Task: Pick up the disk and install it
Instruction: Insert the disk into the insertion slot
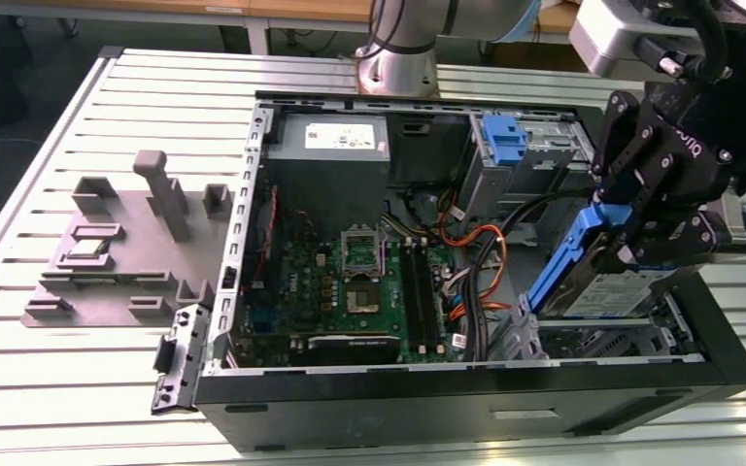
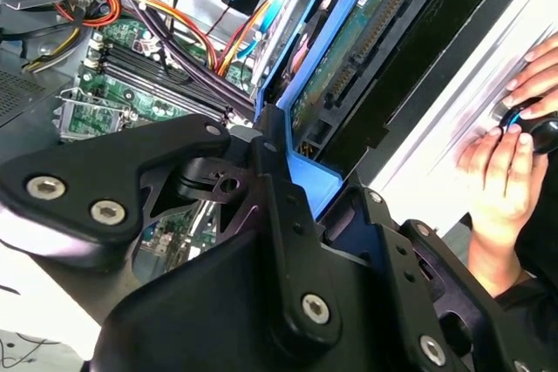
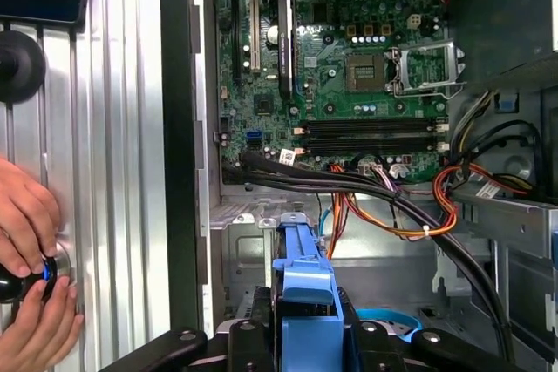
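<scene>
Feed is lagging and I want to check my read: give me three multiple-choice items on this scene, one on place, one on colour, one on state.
1. Where is the disk? A held tilted over the case at the exterior view's right; B lying flat on the case floor; C outside the case at the exterior view's left.
2. Its carrier is: A orange; B white; C blue.
3. The gripper is: A open above the disk; B shut on the disk; C open beside it.
Answers: 1 A, it hangs slanted above the case. 2 C, a blue frame edges it. 3 B, it clamps the carrier.
</scene>
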Controlling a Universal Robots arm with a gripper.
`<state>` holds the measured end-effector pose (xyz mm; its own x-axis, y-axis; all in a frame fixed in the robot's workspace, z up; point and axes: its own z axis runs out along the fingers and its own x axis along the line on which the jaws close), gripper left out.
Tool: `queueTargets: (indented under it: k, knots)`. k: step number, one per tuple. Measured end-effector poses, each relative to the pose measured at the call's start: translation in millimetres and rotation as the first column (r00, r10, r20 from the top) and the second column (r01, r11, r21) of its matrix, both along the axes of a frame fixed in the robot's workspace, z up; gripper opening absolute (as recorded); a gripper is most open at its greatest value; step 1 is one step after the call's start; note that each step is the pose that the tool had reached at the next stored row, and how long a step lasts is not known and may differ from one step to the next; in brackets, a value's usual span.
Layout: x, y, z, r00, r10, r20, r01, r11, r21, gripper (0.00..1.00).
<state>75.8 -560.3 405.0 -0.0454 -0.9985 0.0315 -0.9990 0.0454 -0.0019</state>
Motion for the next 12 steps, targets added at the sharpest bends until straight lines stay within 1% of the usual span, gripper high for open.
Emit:
queueTargets:
  k: [12]
  knots:
    - [0.0,-0.4,-4.0,1.0,-0.001,0.0,0.001,1.0,-0.0001,0.36]
